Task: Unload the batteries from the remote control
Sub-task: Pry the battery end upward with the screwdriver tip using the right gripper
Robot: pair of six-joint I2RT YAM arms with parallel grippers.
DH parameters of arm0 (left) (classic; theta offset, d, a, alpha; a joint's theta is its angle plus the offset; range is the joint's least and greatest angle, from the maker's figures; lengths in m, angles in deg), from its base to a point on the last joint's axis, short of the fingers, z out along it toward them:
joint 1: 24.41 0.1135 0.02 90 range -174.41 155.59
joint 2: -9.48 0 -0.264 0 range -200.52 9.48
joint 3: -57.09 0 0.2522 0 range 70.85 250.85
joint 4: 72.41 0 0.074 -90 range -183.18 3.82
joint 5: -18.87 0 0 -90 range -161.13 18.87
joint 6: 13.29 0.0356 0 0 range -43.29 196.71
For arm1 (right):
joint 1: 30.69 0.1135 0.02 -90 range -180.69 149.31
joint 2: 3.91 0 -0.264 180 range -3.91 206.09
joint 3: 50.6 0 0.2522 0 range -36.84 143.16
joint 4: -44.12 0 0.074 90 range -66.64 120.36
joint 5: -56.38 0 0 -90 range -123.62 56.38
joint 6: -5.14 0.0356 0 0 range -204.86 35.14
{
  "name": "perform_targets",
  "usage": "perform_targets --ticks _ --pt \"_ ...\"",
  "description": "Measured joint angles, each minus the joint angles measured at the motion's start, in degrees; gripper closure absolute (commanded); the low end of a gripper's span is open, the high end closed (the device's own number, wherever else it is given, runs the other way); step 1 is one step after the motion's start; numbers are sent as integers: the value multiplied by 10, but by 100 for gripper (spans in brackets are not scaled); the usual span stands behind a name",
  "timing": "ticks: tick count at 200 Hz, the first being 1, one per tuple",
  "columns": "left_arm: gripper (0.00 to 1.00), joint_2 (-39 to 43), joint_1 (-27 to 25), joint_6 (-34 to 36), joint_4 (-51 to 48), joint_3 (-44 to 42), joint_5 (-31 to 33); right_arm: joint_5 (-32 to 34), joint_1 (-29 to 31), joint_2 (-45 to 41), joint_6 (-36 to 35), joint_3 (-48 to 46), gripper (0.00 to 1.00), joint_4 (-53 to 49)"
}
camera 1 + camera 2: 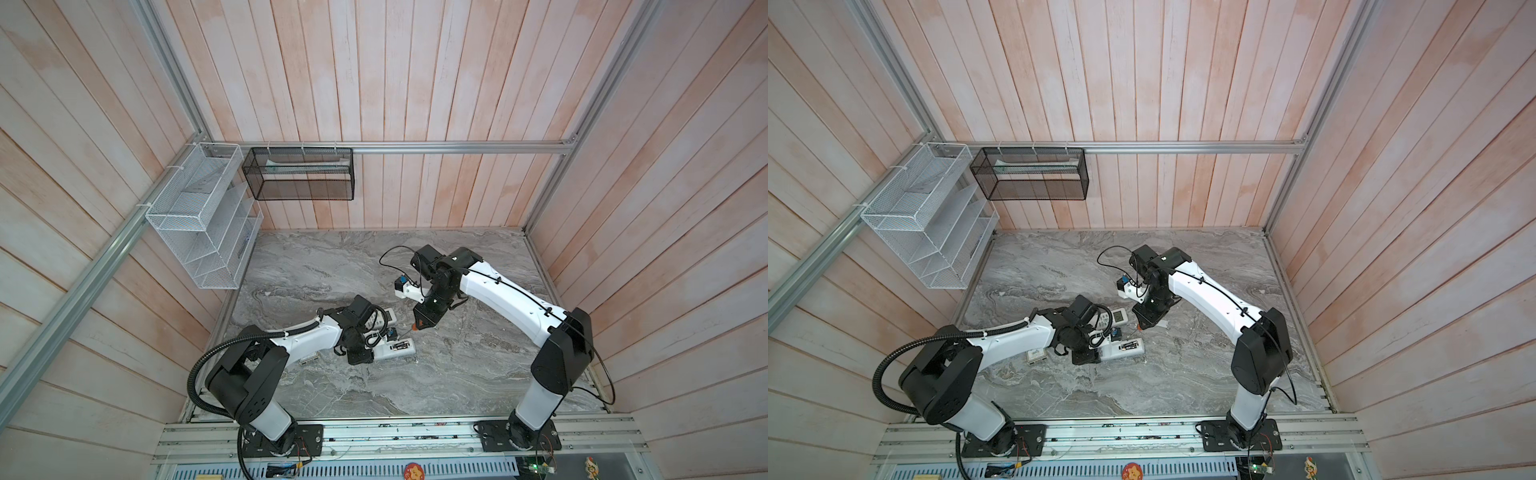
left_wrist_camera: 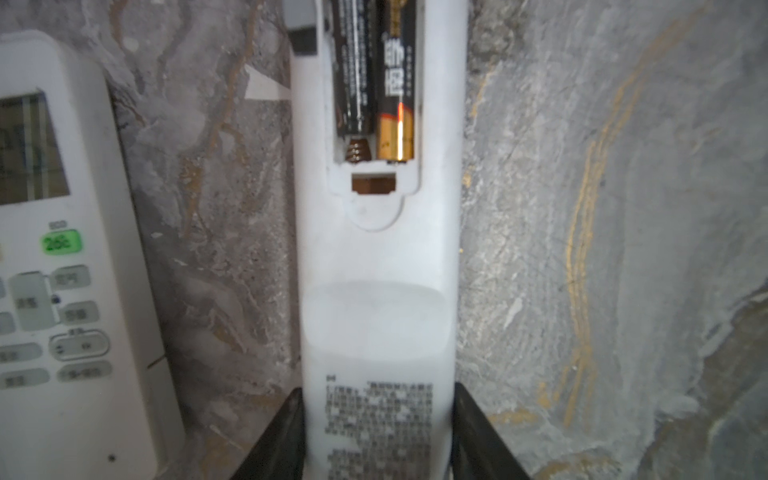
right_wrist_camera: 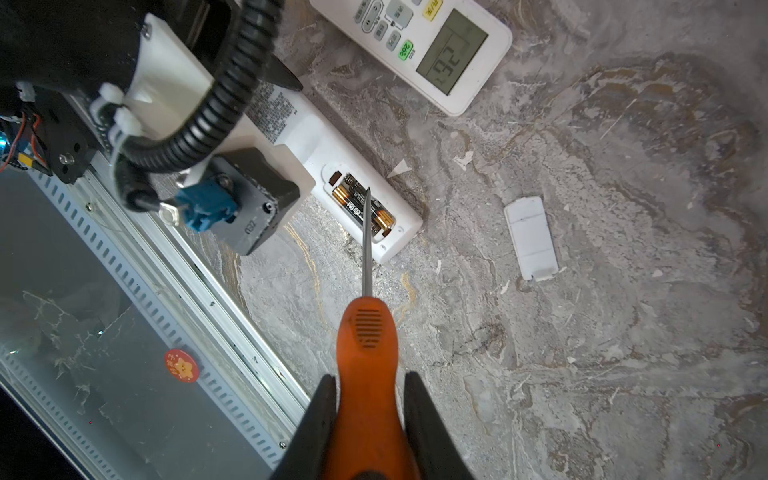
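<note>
A white remote control (image 2: 378,266) (image 3: 316,137) lies back up on the marble table, its battery bay uncovered. Two batteries (image 2: 376,75) (image 3: 361,205), black and gold, sit side by side in the bay. My left gripper (image 2: 378,432) (image 1: 363,356) is shut on the remote's lower end, a finger on each long side. My right gripper (image 3: 370,378) (image 1: 424,324) is shut on the orange handle of a screwdriver (image 3: 368,345). The thin shaft points down at the bay, its tip over the batteries. In both top views the remote (image 1: 395,349) (image 1: 1125,349) lies between the two arms.
A second white remote (image 3: 432,50) (image 2: 50,291) with a lit display lies face up just beside the held one. A white battery cover (image 3: 531,237) lies loose on the marble. A white wire rack (image 1: 199,216) and a black mesh basket (image 1: 299,174) hang on the walls.
</note>
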Motion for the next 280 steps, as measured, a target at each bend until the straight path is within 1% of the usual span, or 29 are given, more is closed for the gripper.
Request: perform_targets --ticks 95,179,210,280 --pt "81 0 1 0 -4 1 0 -27 2 19 -9 -8 100 14" --pt "82 0 2 0 -6 2 0 -27 3 20 -9 -9 100 14" --pt "82 0 2 0 -14 5 2 -29 15 23 -9 -17 100 17" --pt "81 0 3 0 -25 10 4 -11 18 28 -8 -14 100 9"
